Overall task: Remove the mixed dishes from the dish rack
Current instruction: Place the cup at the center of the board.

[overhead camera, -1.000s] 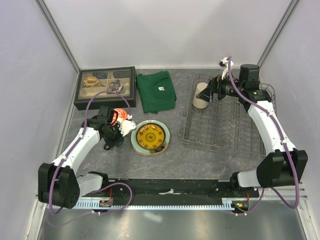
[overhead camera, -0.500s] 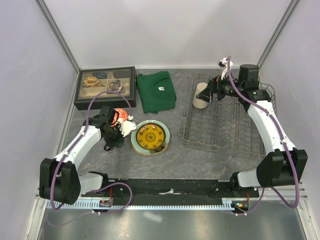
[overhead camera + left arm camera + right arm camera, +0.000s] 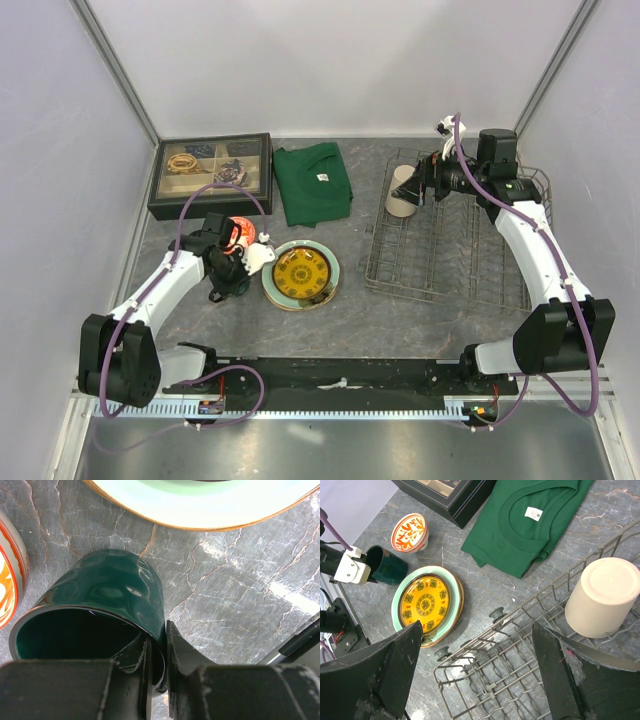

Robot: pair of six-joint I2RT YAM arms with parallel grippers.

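My left gripper point(image 3: 159, 647) is shut on the wall of the dark green mug point(image 3: 110, 595), one finger inside the rim and one outside. The mug hangs tilted just over the table, between the red-and-white bowl point(image 3: 238, 232) and the pale green plate point(image 3: 325, 272). The small yellow plate point(image 3: 299, 273) lies on that green plate. A beige tumbler point(image 3: 605, 597) stands upside down in the far-left corner of the grey wire dish rack point(image 3: 520, 650). My right gripper point(image 3: 475, 665) hovers open above the rack, just right of the tumbler point(image 3: 404, 191), with nothing between its fingers.
A folded green cloth point(image 3: 312, 182) lies at the back middle. Left of it stands a black compartmented tray point(image 3: 212, 172). The rack point(image 3: 450, 250) fills the right side of the table. Purple-grey walls close in left, right and behind.
The left wrist has shifted slightly with the mug still gripped. The right arm and the tumbler have not moved.
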